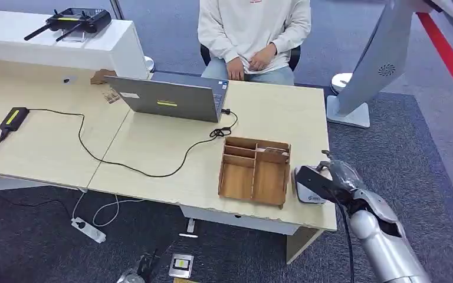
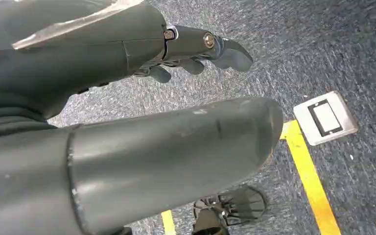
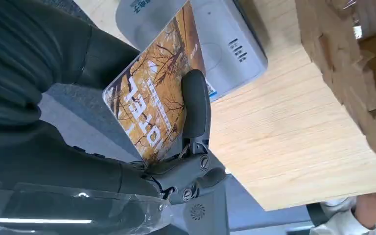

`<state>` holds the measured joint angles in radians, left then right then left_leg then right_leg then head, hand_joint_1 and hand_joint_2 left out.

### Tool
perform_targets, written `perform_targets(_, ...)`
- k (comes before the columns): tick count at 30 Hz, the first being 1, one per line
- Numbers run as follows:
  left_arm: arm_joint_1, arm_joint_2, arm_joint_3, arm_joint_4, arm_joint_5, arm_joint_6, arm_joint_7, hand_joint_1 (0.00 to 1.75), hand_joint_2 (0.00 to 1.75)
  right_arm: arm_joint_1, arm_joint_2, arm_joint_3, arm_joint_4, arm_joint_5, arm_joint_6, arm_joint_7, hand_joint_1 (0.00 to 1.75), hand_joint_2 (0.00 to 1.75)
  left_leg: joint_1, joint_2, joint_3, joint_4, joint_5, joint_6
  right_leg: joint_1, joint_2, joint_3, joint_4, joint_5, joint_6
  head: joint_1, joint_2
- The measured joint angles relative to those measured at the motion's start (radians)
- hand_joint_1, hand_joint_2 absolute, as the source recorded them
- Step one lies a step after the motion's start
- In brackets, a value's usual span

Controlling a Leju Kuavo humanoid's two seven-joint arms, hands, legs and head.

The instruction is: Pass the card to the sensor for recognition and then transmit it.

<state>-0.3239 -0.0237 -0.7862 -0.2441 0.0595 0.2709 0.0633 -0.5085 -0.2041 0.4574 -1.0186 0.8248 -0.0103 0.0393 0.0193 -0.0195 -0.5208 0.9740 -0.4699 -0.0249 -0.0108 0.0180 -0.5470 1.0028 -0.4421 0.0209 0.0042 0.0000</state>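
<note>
While my right hand [image 3: 127, 161] pinches the card [image 3: 152, 105] — an autumn-tree print with white lettering — I hold it just over the grey sensor [image 3: 225, 46] at the table [image 1: 153, 147] edge, beside the wooden organizer [image 1: 255, 171]. My left hand [image 2: 196, 49] hangs over the carpet, fingers loosely apart, holding nothing. A person [image 1: 253, 29] sits behind the laptop [image 1: 171, 97].
</note>
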Motion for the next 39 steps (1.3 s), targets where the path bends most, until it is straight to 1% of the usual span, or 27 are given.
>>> perform_targets(3,-0.004,0.013,-0.001,0.000,-0.013,-0.049,0.003,0.00,0.00,-0.014,0.010,0.004,0.015,0.005,0.007,0.001,1.75,1.75,0.000,0.000,0.000,0.000,0.000,0.000,0.000,0.000,0.000,0.000,0.000,0.000,0.000,0.000)
perform_targets(6,-0.008,0.014,0.000,0.000,-0.012,-0.023,0.000,0.00,0.00,-0.021,0.016,0.007,0.036,0.005,0.004,0.001,1.75,1.75,0.000,0.000,0.000,0.000,0.000,0.000,0.000,0.000,0.000,0.000,0.000,0.000,0.000,0.000)
perform_targets(8,-0.008,0.013,0.000,0.000,-0.018,-0.006,0.014,0.00,0.00,-0.020,0.015,0.009,0.048,0.001,0.002,0.001,1.75,1.75,0.000,0.000,0.000,0.000,0.000,0.000,0.000,0.000,0.000,0.000,0.000,0.000,0.000,0.000)
perform_targets(10,-0.008,0.008,0.000,0.000,-0.026,-0.003,0.019,0.00,0.00,-0.017,0.014,0.010,0.056,-0.005,0.002,0.002,1.75,1.75,0.000,0.000,0.000,0.000,0.000,0.000,0.000,0.000,0.000,0.000,0.000,0.000,0.000,0.000)
perform_targets(14,-0.009,0.003,0.000,0.000,-0.038,-0.004,0.028,0.00,0.00,-0.009,0.011,0.013,0.066,-0.010,0.002,0.013,1.75,1.75,0.000,0.000,0.000,0.000,0.000,0.000,0.000,0.000,0.000,0.000,0.000,0.000,0.000,0.000)
perform_targets(28,-0.011,-0.001,0.000,0.000,-0.050,-0.009,0.028,0.00,0.00,-0.004,-0.001,0.021,0.075,-0.019,0.008,0.031,1.75,1.75,0.000,0.000,0.000,0.000,0.000,0.000,0.000,0.000,0.000,0.000,0.000,0.000,0.000,0.000)
perform_targets(39,-0.012,-0.001,0.000,0.000,-0.063,-0.023,0.031,0.00,0.00,0.002,-0.015,0.022,0.076,-0.026,-0.004,0.031,1.75,1.75,0.000,0.000,0.001,0.000,0.000,0.000,0.000,0.000,0.000,0.000,0.000,0.000,0.000,0.000)
